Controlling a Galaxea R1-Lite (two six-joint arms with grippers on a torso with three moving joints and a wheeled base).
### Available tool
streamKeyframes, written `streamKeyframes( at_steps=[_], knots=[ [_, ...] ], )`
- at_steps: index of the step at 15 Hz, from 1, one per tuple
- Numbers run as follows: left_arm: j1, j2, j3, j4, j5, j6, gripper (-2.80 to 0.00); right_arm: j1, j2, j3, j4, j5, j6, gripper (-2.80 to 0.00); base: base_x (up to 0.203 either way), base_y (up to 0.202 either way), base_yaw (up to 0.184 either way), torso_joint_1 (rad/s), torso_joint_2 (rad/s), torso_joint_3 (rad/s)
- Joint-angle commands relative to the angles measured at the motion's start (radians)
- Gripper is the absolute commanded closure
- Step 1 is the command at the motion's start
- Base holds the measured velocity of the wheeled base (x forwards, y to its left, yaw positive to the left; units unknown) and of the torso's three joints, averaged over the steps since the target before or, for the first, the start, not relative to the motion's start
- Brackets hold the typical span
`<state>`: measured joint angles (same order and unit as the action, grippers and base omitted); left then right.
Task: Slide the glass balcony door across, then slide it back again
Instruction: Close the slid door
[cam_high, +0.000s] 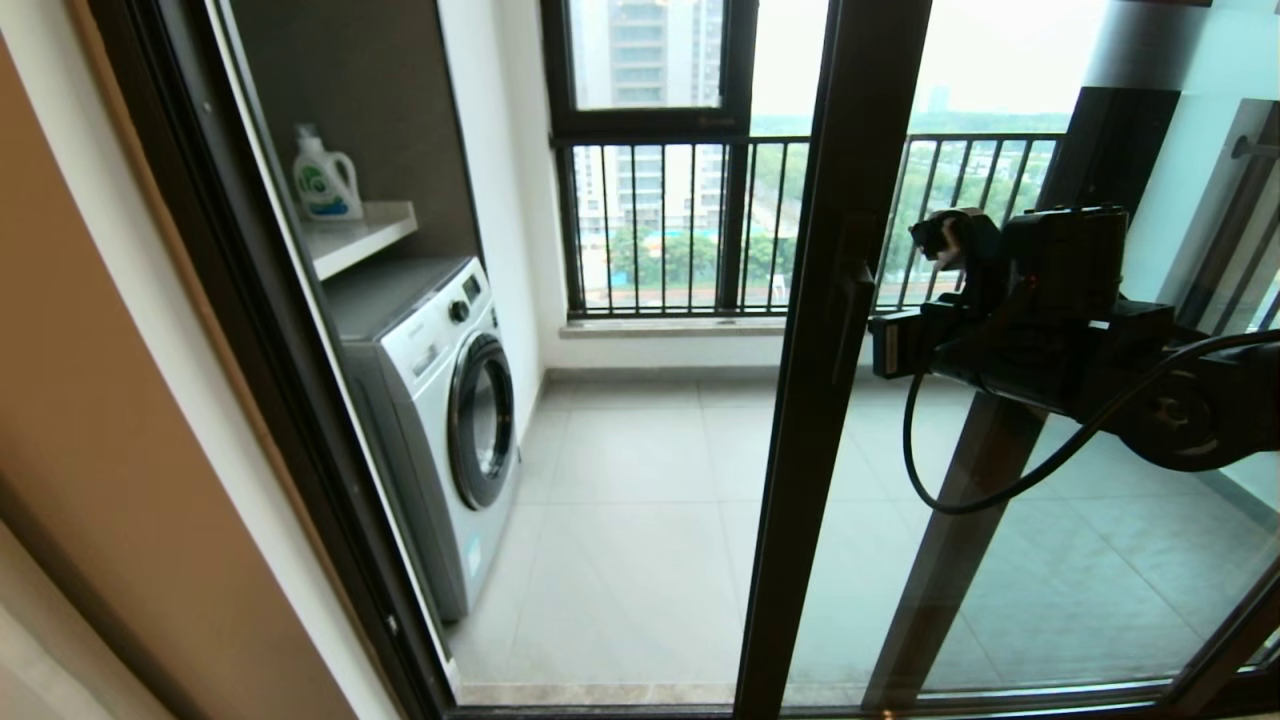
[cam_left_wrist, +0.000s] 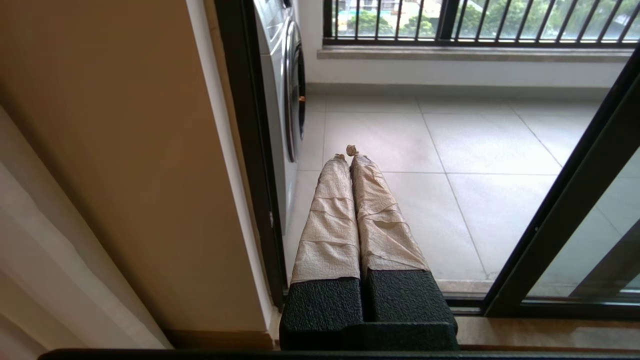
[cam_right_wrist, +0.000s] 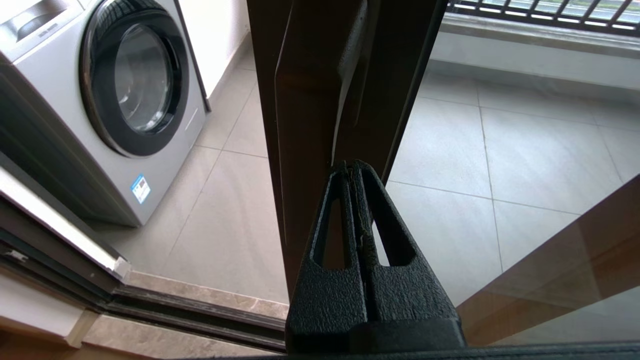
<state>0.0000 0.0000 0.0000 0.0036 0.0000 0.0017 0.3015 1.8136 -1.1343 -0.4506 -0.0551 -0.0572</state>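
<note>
Standing partly open, the glass balcony door (cam_high: 840, 330) with its dark upright running down the centre-right of the head view, bar handle (cam_high: 852, 320) hard to make out against the frame. Reaching in from the right edge, the right gripper (cam_right_wrist: 352, 172) with fingers pressed together, tips possibly touching the door's upright just below the handle. Hanging low by the doorway, the left gripper (cam_left_wrist: 348, 152) with taped fingers closed on nothing. Showing at centre left, a washing machine (cam_high: 440, 400); at upper left, a detergent bottle (cam_high: 325, 180); beyond, the railing (cam_high: 690, 225).
</note>
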Motion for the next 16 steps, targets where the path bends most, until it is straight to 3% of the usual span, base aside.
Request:
streamKeyframes(
  at_steps=[1,10,16],
  knots=[
    [0.0,0.002,0.0,0.0,0.0,0.0,0.0,0.021,0.006,-0.002,-0.004,0.0,0.0,0.0,0.0,0.0,0.0,0.0,0.0,0.0],
    [0.0,0.002,0.0,0.0,0.0,0.0,0.0,0.09,0.039,-0.009,-0.054,-0.004,0.0,0.0,0.0,0.0,0.0,0.0,0.0,0.0],
    [0.0,0.001,0.0,0.0,0.0,0.0,0.0,0.098,-0.001,0.027,-0.068,-0.05,-0.005,0.0,0.0,0.0,0.0,0.0,0.0,0.0]
  ],
)
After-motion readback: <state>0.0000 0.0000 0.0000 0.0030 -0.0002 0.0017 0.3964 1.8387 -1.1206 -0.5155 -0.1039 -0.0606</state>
